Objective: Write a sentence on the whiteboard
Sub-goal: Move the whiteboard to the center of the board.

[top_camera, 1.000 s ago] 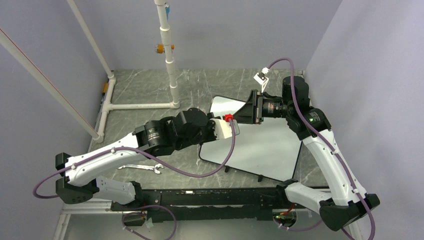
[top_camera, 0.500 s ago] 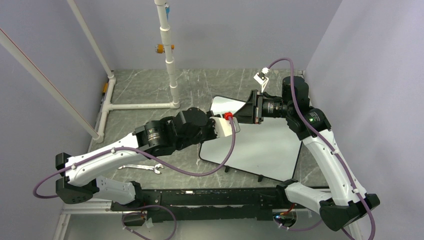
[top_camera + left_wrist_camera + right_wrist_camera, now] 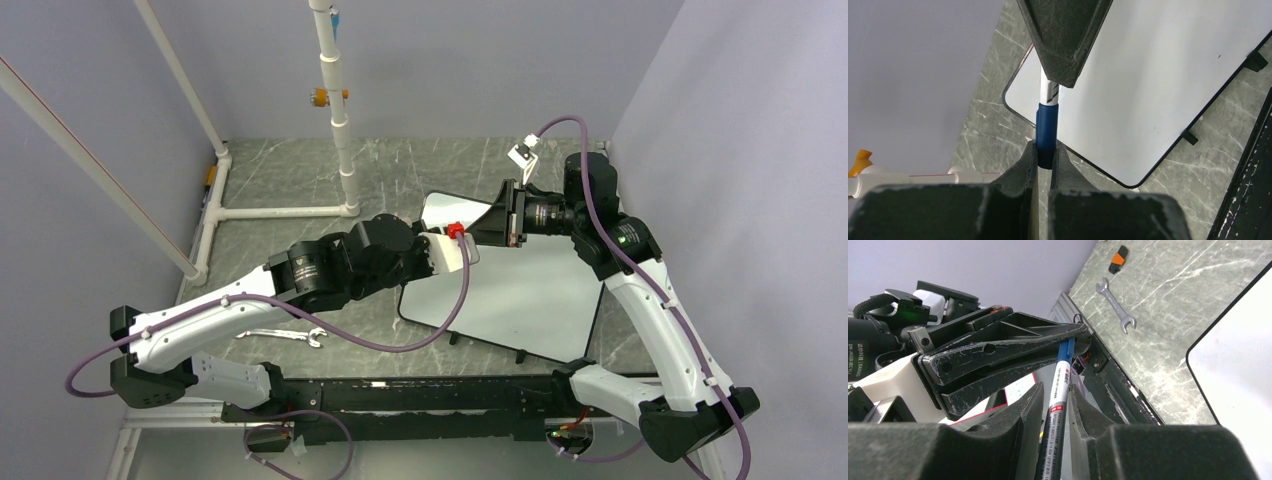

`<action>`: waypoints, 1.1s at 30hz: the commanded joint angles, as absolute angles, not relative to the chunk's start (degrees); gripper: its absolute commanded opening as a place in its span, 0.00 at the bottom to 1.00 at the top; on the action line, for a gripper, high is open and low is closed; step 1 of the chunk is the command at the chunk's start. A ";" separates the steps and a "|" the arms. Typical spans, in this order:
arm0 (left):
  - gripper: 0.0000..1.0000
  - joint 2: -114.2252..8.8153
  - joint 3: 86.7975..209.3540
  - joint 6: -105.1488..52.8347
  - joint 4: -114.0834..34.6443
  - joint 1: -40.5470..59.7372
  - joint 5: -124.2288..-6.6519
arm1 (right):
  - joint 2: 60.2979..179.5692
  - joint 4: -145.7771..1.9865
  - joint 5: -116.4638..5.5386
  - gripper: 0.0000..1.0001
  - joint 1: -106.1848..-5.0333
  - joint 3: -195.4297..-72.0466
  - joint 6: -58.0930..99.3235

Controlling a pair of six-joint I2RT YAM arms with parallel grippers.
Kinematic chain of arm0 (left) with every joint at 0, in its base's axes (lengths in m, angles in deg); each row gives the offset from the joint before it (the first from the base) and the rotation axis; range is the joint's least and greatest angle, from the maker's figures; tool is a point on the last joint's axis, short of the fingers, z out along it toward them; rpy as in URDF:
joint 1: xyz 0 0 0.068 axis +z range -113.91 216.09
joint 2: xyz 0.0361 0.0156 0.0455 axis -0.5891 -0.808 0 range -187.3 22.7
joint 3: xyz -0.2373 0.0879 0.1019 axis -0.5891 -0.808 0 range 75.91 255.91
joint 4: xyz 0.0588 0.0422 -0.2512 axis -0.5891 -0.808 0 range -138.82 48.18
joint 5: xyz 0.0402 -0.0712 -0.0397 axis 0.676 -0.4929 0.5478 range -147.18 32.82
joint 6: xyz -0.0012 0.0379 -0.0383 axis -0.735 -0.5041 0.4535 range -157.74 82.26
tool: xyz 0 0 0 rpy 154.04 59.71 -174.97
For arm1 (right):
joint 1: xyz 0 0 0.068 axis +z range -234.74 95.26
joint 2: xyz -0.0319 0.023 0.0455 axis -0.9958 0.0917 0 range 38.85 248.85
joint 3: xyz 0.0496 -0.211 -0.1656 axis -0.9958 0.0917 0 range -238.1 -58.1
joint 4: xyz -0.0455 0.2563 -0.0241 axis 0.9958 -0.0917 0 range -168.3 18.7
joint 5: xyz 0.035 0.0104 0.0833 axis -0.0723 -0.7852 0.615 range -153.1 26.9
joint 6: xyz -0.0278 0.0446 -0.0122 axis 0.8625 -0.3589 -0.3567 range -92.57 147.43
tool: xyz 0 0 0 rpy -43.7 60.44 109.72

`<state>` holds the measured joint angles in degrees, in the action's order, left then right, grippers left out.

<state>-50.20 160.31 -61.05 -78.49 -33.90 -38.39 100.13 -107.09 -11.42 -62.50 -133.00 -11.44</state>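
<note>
The grey marbled bench [image 3: 290, 170] carries the whiteboard [image 3: 530, 290], which lies face up on small black feet, below both end effectors and reaching away from them toward the near right. The two meet over its far-left corner. A white pipe frame [image 3: 285, 211] stands on the bench, far and to the left of the left end effector. The left end effector [image 3: 1047, 152] reaches in from the left with its jaws pinched tight on the blue cap [image 3: 1046, 127] of a marker [image 3: 1060, 385]. The right end effector [image 3: 1055, 390] comes at it head-on from the right. Its fingers [image 3: 1028, 405] stand close on either side of the marker's white printed barrel, with only a sliver of space visible. Whether they actually press the barrel I cannot tell. The marker spans straight from one end effector to the other, with the cap on the left side and the barrel on the right. An open-ended wrench [image 3: 283, 335] lies flat on the bench, well to the near left of the left end effector. A small orange and black object [image 3: 1118, 258] sits on the bench past the wrench, too small to identify.
</note>
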 commanded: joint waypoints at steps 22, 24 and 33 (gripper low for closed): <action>0.00 -49.37 159.39 -62.15 -75.42 -36.13 -36.28 | 99.95 -104.43 -15.14 0.25 -61.79 -132.59 -13.48; 0.00 -49.45 159.40 -62.30 -75.17 -36.08 -35.98 | 100.02 -104.87 -14.82 0.21 -61.71 -132.55 -13.17; 0.05 -50.10 160.11 -62.24 -74.00 -36.06 -33.12 | 99.53 -105.73 -14.80 0.03 -61.44 -132.20 -12.35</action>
